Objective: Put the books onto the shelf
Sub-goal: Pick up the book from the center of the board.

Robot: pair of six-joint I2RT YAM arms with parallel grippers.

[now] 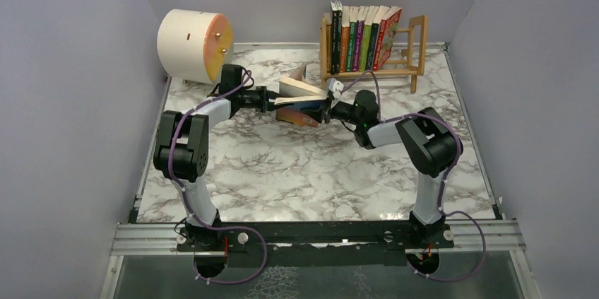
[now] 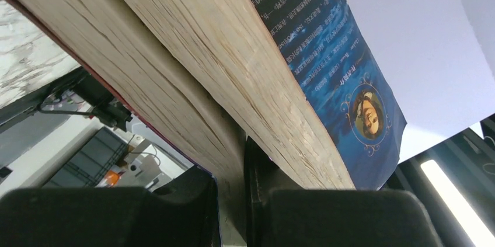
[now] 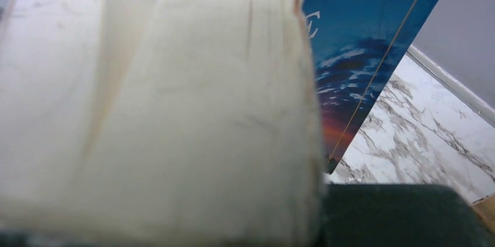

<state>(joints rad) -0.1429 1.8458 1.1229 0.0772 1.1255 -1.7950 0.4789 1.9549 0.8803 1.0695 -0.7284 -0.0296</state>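
Note:
A blue-covered book [image 1: 300, 90] hangs splayed open above the marble table [image 1: 297, 172], between my two grippers. My left gripper [image 1: 272, 101] is shut on one half of its pages [image 2: 192, 112]; one finger [image 2: 344, 218] sits in the gap between the halves, and the blue back cover [image 2: 344, 83] fans off to the right. My right gripper [image 1: 326, 109] grips the book's other end. In the right wrist view pale pages [image 3: 222, 112] fill the jaws against one dark finger [image 3: 403, 215], and the other finger is hidden. The shelf [image 1: 417, 44] stands at the back with several books [image 1: 360, 37] upright in it.
A cream cylinder with an orange face [image 1: 191, 44] lies at the back left, close behind my left arm. The shelf's right part has an open gap beside the leaning red book [image 1: 387, 34]. Purple-grey walls close in the table on three sides.

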